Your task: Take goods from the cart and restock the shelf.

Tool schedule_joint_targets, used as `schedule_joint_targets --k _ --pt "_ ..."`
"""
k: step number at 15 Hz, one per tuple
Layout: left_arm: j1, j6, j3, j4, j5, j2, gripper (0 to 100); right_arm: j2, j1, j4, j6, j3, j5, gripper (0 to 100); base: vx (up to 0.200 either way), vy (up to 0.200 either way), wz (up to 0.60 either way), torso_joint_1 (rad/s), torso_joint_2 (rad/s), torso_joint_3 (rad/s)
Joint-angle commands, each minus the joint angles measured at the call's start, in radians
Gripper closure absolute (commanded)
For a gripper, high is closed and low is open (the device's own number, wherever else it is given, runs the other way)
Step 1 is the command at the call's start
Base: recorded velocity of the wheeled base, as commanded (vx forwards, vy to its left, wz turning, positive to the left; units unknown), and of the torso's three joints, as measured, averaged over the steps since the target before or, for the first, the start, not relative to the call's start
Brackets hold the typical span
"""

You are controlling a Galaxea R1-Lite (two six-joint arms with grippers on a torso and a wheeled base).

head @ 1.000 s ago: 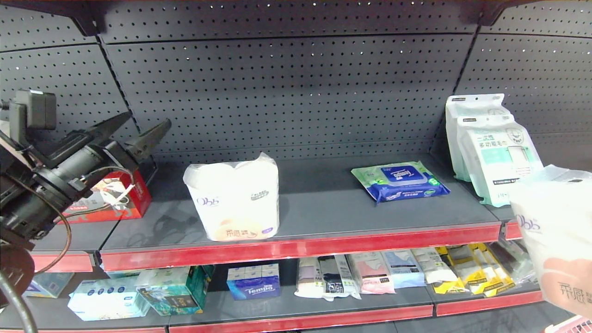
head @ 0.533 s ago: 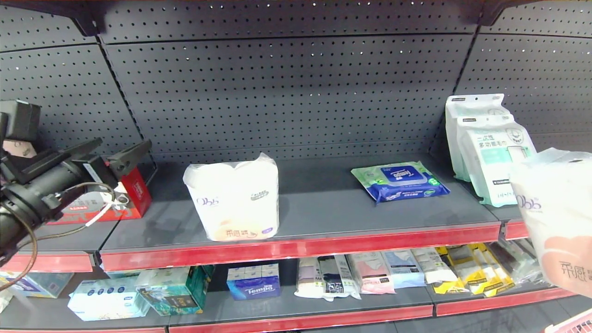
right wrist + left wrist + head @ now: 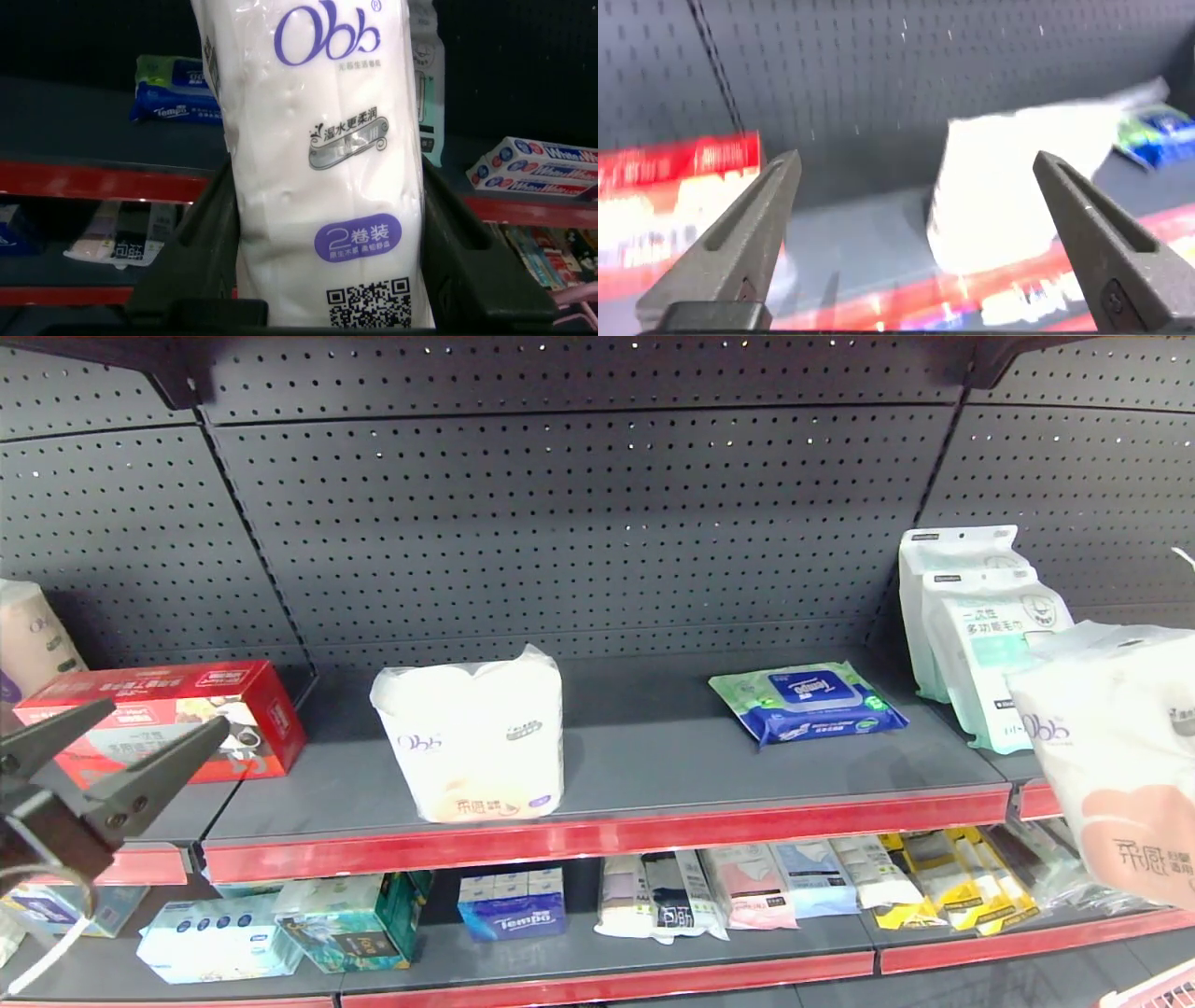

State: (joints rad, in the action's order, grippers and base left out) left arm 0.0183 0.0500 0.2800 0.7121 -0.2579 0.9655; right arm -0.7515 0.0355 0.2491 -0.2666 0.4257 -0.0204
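Note:
A white two-roll tissue pack stands upright on the middle shelf, left of centre. A second, matching pack hangs in the air at the right edge, in front of the shelf's right end. My right gripper is shut on that pack, with dark fingers pressed against both its sides. My left gripper is low at the left, in front of the shelf edge, open and holding nothing. Seen from the left wrist, the open left gripper faces the shelved pack.
A red box lies at the shelf's left end. A blue wipes pack lies flat right of centre, and white-green pouches stand at the right. Bare shelf separates the tissue pack from the wipes. Several goods fill the lower shelf. A pink cart corner shows bottom right.
My left arm has dropped down and back to the left, away from the shelf, uncovering the red box. The held pack has shifted slightly left and up.

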Motion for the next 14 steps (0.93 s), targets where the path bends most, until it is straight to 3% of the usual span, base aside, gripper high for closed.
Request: schedule_joint_targets --k 1,4,8,11,13,14 --pt "0.0 -0.007 -0.033 -0.189 -0.003 -0.265 0 -0.019 0.0 -0.001 -0.006 0.01 0.051 100 0.0 0.0 0.0 0.0 0.0 0.0" --pt "0.0 -0.015 0.022 -0.502 0.002 -0.481 0 -0.019 0.009 0.002 -0.062 0.001 0.093 100 0.0 0.0 0.0 0.0 0.0 0.0" --pt "0.0 -0.015 0.03 -0.608 0.0 -0.593 0 -0.023 0.004 0.001 -0.068 0.01 0.1 100 0.0 0.0 0.0 0.0 0.0 0.0" --pt "-0.024 -0.013 0.071 -0.646 -0.046 -0.634 0 -0.039 0.004 0.002 -0.068 0.01 0.099 100 0.0 0.0 0.0 0.0 0.0 0.0" --pt "-0.103 -0.016 0.153 -0.846 -0.06 -0.699 0 -0.048 0.006 0.002 -0.068 0.011 0.099 100 0.0 0.0 0.0 0.0 0.0 0.0" --pt "-0.109 -0.047 0.165 -0.945 -0.043 -0.74 0 -0.052 0.006 0.002 -0.068 0.018 0.099 100 0.0 0.0 0.0 0.0 0.0 0.0"
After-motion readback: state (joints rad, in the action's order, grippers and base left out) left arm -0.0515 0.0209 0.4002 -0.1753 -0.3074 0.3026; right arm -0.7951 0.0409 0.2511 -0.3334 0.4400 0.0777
